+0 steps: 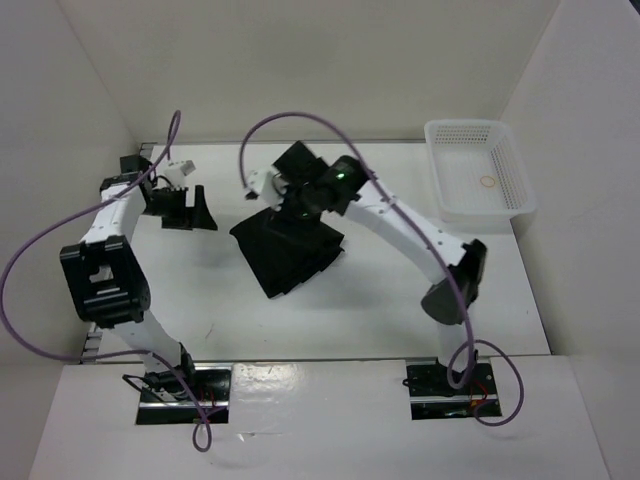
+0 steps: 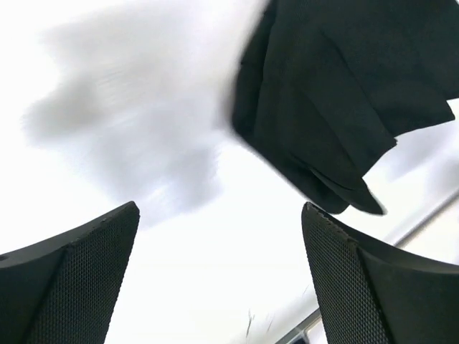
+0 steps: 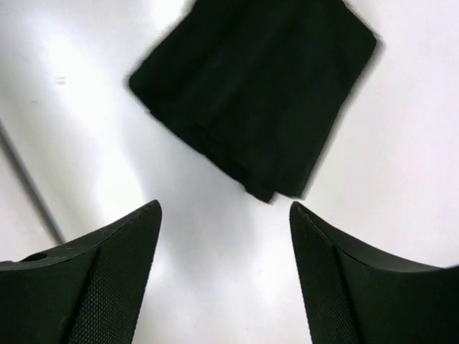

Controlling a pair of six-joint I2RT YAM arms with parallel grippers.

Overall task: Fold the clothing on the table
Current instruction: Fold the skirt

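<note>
Clothing (image 1: 290, 250): black matte fabric, folded into a compact four-sided bundle. It lies flat mid-table and is rotated off the table's axes. Stacked layer edges show at one corner in the right wrist view. There are faint creases across the top; can't say whether they are pleats.

Table (image 1: 200, 300): smooth plain white top with soft shadows under the arms.

Left gripper (image 1: 185, 210): jaws spread wide, nothing between them. It sits left of the bundle, apart from it. Fingers (image 2: 79, 272) are black tapered wedges with a fine dotted grip texture on the inner faces. The left wrist view is motion-blurred, so its height over the table is unclear. A floppy corner of the fabric shows beyond the right-hand finger.

Right gripper (image 1: 293, 180): jaws also apart, empty. In the top view it is over the bundle's far edge. In its own camera the fabric lies ahead of the fingertips, not touching them.

White plastic mesh basket (image 1: 520, 170) sits at the far right corner with a small round tan item inside, too small to identify. Purple cables (image 1: 20, 280) loop off both arms.
</note>
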